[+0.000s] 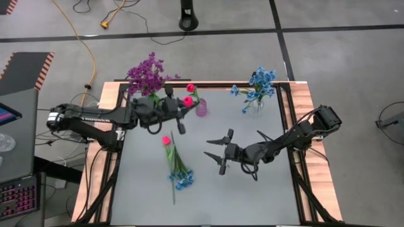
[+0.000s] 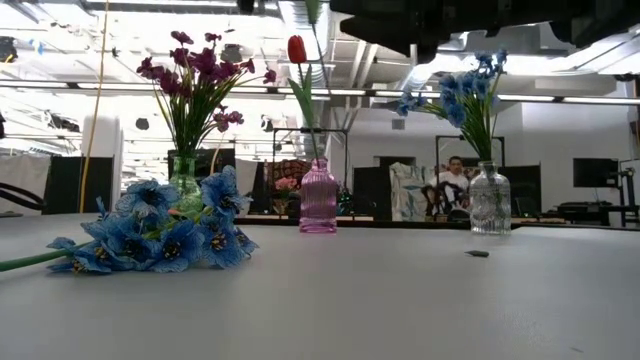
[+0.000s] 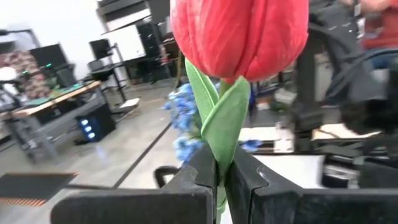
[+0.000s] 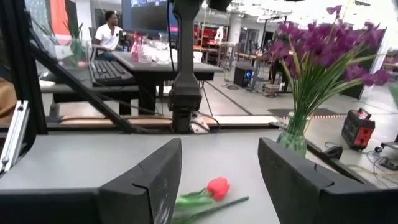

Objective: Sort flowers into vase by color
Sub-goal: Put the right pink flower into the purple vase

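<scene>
Your left pincer pinches a tulip high on its stem, bud above; it's light, floppy. Right pincer gapes, another tulip lying just ahead; take its stem

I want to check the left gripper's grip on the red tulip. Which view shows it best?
The left wrist view: the left gripper is shut on the red tulip just below the bud. The high view shows the tulip small; the low and right wrist views show nothing of the grip.
</scene>
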